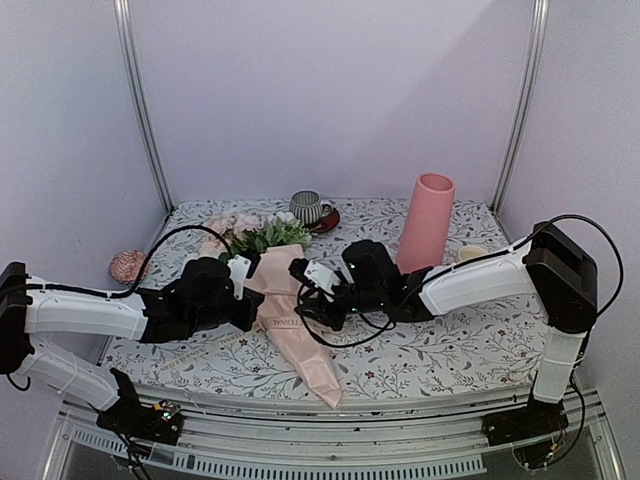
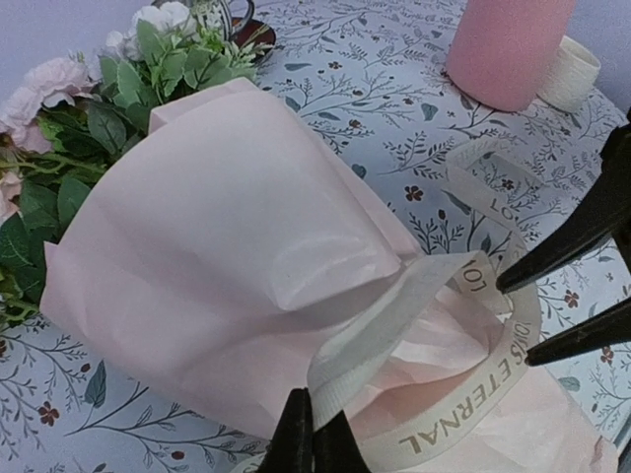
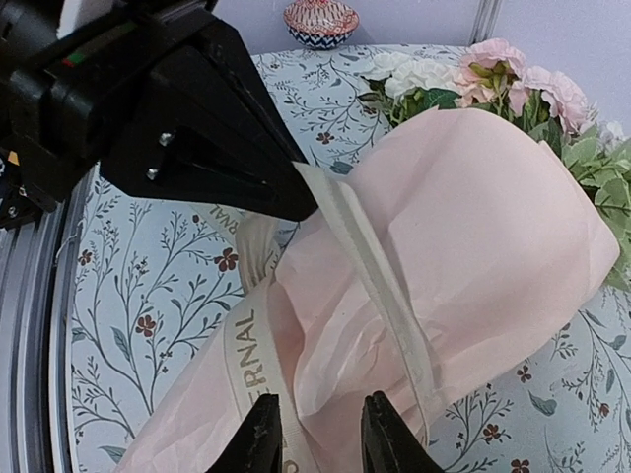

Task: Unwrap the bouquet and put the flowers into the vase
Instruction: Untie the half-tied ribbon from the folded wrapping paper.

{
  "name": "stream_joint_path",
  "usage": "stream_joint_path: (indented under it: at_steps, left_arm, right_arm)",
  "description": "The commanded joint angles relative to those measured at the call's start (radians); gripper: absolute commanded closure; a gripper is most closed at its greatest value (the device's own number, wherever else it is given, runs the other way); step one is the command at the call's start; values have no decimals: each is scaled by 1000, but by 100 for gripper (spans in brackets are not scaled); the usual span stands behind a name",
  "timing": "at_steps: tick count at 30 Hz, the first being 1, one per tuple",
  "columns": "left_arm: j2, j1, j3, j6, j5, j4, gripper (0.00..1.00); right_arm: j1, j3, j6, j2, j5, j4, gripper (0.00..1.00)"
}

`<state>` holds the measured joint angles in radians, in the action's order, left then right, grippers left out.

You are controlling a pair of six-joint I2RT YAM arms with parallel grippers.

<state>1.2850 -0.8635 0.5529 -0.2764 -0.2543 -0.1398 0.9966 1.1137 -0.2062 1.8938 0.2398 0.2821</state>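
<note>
Looking from above, we see the bouquet (image 1: pixel 300 365) lying on the table (image 1: pixel 480 340) between the two arms. It is wrapped, its pointed end toward the near edge and its flowers (image 1: pixel 250 232) toward the back left. The paper (image 2: pixel 227 236) is pale pink and closed around the stems. The ribbon (image 2: pixel 463 409) circles it at the narrow part — cream, with dull gold capitals.

In the left wrist view we read "ETERNAL" along the band, with an "S" before it and "LO" on a loose loop nearby. In the right wrist view only "ERNAL" shows. The rest of the wording is lost in folds.

The left gripper (image 2: pixel 314 439) is pinched tight on a strand of ribbon, its fingertips pressed together at the band's edge. The right gripper (image 3: pixel 319 404) faces it from the other side. Its jaws stand apart over the paper just beside the lettered band, gripping nothing that we can make out. The raised strand runs from the left fingertips down past its right finger.

The vase (image 1: pixel 427 222) stands upright behind the right arm, well apart from the bouquet. A cream cup (image 1: pixel 470 253) sits just beside it. A striped mug (image 1: pixel 305 206) on a red saucer (image 1: pixel 328 222) stands at the back — near the blooms.
</note>
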Motion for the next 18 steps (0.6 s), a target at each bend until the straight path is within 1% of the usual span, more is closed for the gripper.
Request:
stream_joint_path:
  at_steps: [1,4,9,16,18]
  left_arm:
    - [-4,-6,-21,7,7,-33,100]
    - [-3,-6,-25,6,6,-34,100]
    - [-3,-5,-28,7,4,-30,100]
    - [-4,-6,-28,8,-1,-25,100]
    - [-4,-5,-28,9,-2,-23,100]
  right_arm:
    - [-7,-21,54,6,-92,4,69]
    - [-32,-67,101,-15,-87,35,68]
    - [-75,-140,176,-48,-49,72,65]
    - [-96,-156,201,-13,-22,69,64]
    - [-101,-149,230,-1,-12,69,64]
